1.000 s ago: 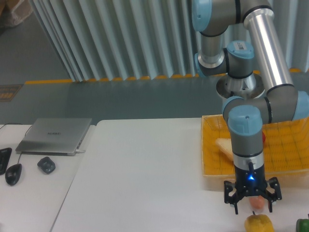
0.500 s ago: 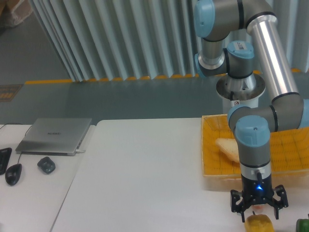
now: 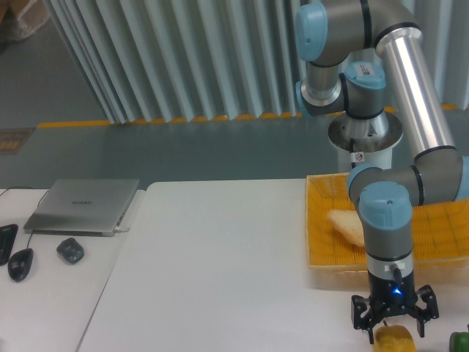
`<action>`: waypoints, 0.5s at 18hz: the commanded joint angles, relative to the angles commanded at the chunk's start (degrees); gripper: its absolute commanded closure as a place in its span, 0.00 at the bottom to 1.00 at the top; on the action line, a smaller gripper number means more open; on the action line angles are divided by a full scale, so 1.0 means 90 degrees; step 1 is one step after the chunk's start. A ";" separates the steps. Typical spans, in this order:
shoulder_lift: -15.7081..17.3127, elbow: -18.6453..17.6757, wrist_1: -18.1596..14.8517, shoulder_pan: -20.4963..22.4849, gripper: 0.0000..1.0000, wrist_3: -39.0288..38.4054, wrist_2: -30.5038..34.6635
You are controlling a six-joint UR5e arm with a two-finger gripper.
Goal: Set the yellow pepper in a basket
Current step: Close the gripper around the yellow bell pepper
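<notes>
1. Yellow pepper [image 3: 393,339]: we log one small, lumpy, glossy yellow piece at the near right edge of the white table [image 3: 220,264], partly cut off by the frame, outside the basket.
2. Basket [image 3: 322,242]: we record a shallow rectangular tray of yellow-orange plastic mesh with low latticed walls, at the table's far right. A pale, flattish wedge-shaped item [image 3: 346,226] lies inside.
3. Gripper [image 3: 394,330]: black, two-fingered, pointing down at a tilt, blue light lit on the wrist. We note the fingers spread wide, one on each side of the pepper's top. We cannot tell whether they touch it; nothing is clasped.
4. Arm [image 3: 410,95]: smooth silver tubes with pale blue joint caps.
5. Green object [image 3: 460,342]: a sliver at the bottom right corner.
6. Side desk: closed grey laptop [image 3: 84,205], two dark mice [image 3: 70,250].
</notes>
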 joint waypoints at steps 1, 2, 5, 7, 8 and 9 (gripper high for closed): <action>-0.0019 0.0000 0.0000 0.0000 0.00 0.0010 0.0000; -0.0049 0.0000 0.0000 -0.0010 0.00 0.0010 0.0000; -0.0097 0.0010 0.0000 -0.0020 0.00 0.0020 0.0000; -0.0107 0.0010 0.0000 -0.0029 0.00 0.0020 0.0010; -0.0107 0.0010 0.0000 -0.0029 0.00 0.0020 0.0010; -0.0107 0.0010 0.0000 -0.0029 0.00 0.0020 0.0010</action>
